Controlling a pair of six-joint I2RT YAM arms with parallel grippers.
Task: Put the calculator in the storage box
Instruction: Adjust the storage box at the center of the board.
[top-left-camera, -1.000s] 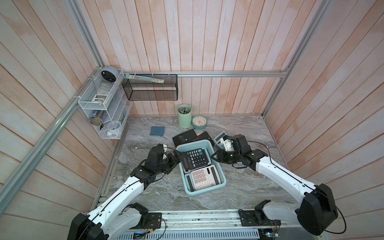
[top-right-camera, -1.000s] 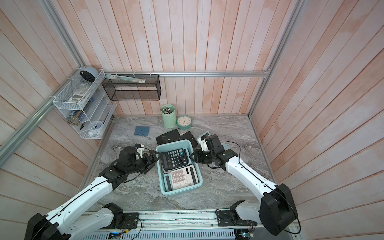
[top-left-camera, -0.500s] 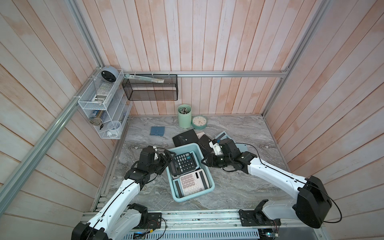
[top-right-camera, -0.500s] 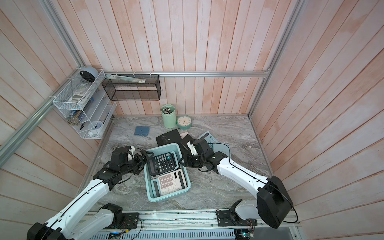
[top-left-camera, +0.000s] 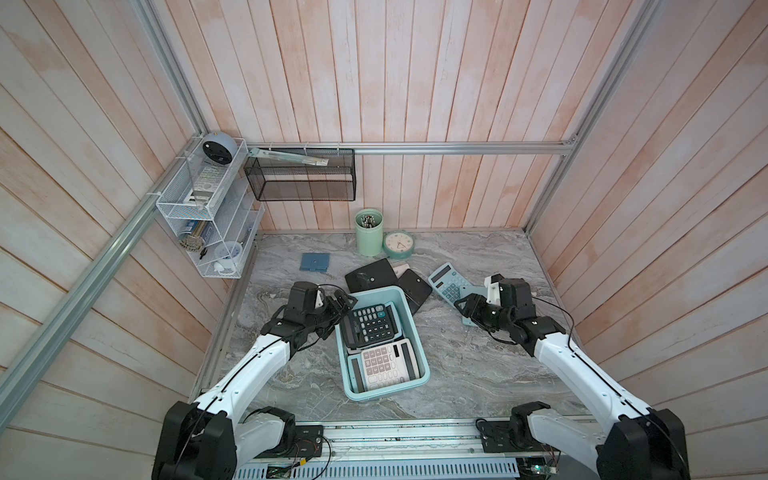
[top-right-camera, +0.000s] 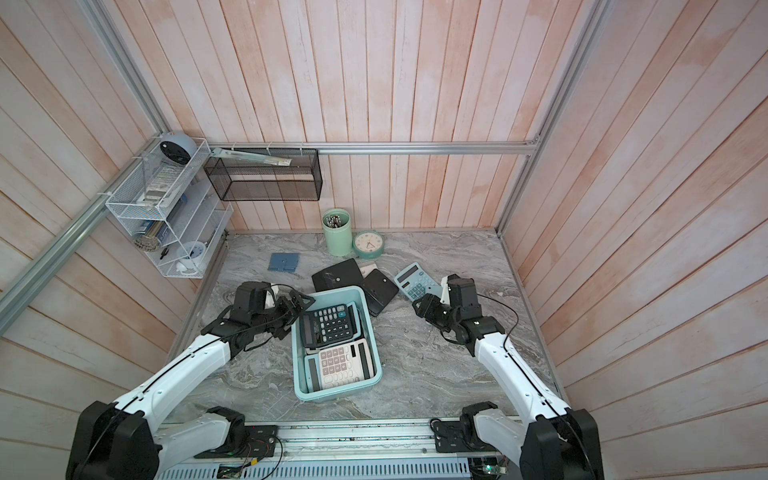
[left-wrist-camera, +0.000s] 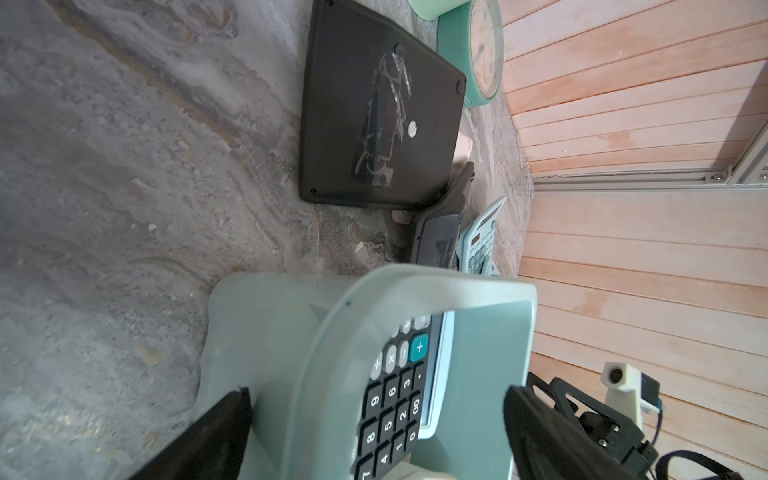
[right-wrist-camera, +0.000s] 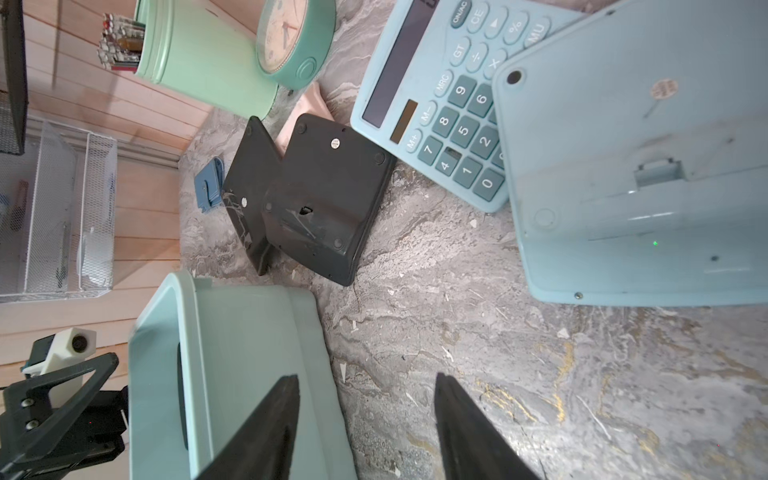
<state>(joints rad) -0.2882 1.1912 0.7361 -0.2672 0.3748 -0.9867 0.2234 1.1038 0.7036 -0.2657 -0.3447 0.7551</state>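
Left gripper (top-left-camera: 341, 311) was spread wide, straddling the storage box (top-left-camera: 386, 390) wall at its 10 o'clock corner. Right gripper (top-left-camera: 464, 311) hung part-open and empty at the box's 2 o'clock, near blue calculator (top-left-camera: 446, 282). Black calculator (top-left-camera: 372, 324) lay tilted inside at the 12 o'clock end, white calculator (top-left-camera: 384, 365) at 6.

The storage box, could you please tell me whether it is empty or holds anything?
Not empty: the storage box holds a black calculator and a white calculator, both keys up.

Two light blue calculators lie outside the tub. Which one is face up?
The blue calculator nearer the clock: its keys and display show. The other blue one shows only its bare back.
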